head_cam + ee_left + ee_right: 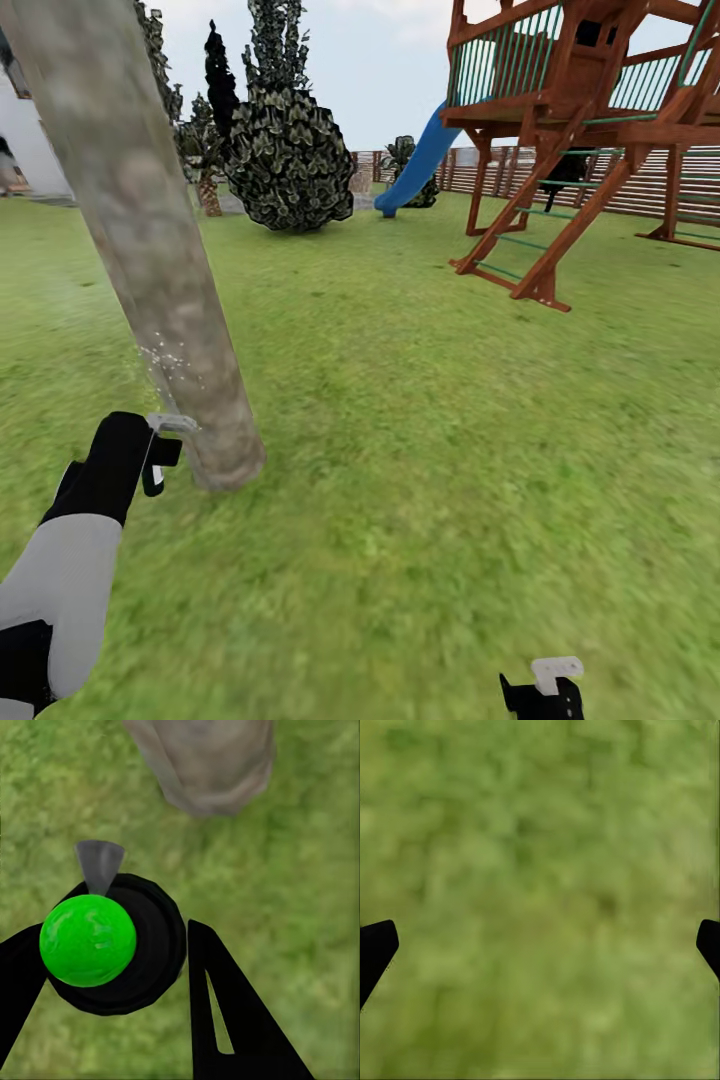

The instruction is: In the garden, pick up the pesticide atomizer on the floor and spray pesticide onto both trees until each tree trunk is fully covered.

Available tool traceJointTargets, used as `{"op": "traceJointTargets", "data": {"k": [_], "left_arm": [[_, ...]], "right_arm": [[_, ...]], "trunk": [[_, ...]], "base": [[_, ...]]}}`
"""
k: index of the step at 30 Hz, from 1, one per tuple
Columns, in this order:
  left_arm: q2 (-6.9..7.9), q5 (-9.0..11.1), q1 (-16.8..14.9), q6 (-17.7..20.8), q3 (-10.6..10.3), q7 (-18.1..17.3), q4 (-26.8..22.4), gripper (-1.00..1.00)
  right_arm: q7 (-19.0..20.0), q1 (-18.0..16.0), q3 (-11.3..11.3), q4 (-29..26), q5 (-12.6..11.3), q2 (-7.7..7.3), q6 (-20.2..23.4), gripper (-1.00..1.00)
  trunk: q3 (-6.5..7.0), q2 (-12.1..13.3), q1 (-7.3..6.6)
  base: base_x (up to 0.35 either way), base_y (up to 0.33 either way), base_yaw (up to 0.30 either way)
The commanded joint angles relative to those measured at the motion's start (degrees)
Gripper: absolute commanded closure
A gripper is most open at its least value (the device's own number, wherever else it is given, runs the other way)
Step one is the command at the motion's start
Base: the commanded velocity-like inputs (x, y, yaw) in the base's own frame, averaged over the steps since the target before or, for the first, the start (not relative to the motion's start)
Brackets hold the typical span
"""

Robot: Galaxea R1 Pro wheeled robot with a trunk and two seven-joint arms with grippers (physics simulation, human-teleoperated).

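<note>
Head view: you're mid-spray. L gripper (160, 462) clamps the atomizer (112, 943), nozzle near the trunk (150, 250) base; droplets speckle the bark. Next, I'd say, sweep higher & round it. R gripper (540, 945) spread wide, empty, over grass (540, 832).

You see mottled, matt grey-beige bark on the tree trunk (160, 290), blurry soft green grass on the floor (420, 450), a smooth, glossy green spot on the matt black pesticide atomizer (112, 945), and reddish-brown wooden beams on the play tower (570, 150).
</note>
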Motion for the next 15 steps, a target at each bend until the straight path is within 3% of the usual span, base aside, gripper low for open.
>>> {"op": "traceJointTargets", "data": {"k": [1, 7, 9, 15], "left_arm": [[-0.05, -0.6, -0.1, 0.1, 0.1, -0.6, -0.1, 1.00], [-0.17, -0.7, 0.0, 0.0, 0.1, -0.5, -0.1, 1.00], [-0.24, -0.5, 1.9, -0.1, 0.0, -0.5, 0.0, 1.00], [-0.26, -0.4, 3.1, -0.2, 0.7, -0.5, -0.1, 1.00]], "right_arm": [[0.0, 0.0, -0.5, 0.1, 0.5, 0.02, -0.2, -1.00], [0.0, 0.0, -0.5, 0.1, 0.5, 0.05, -0.2, -1.00], [0.0, 0.0, -0.5, 0.1, 0.5, 0.05, -0.2, -1.00], [0.0, 0.0, -0.5, 0.1, 0.5, 0.05, -0.2, -1.00]], "trunk": [[-0.05, 0.0, 0.01], [-0.05, 0.0, 0.01], [-0.05, 0.0, 0.01], [-0.05, 0.0, 0.01]], "base": [[0.244, -0.184, 0.251], [0.284, -0.140, 0.273], [0.291, -0.135, 0.241], [0.276, -0.155, 0.035]]}}
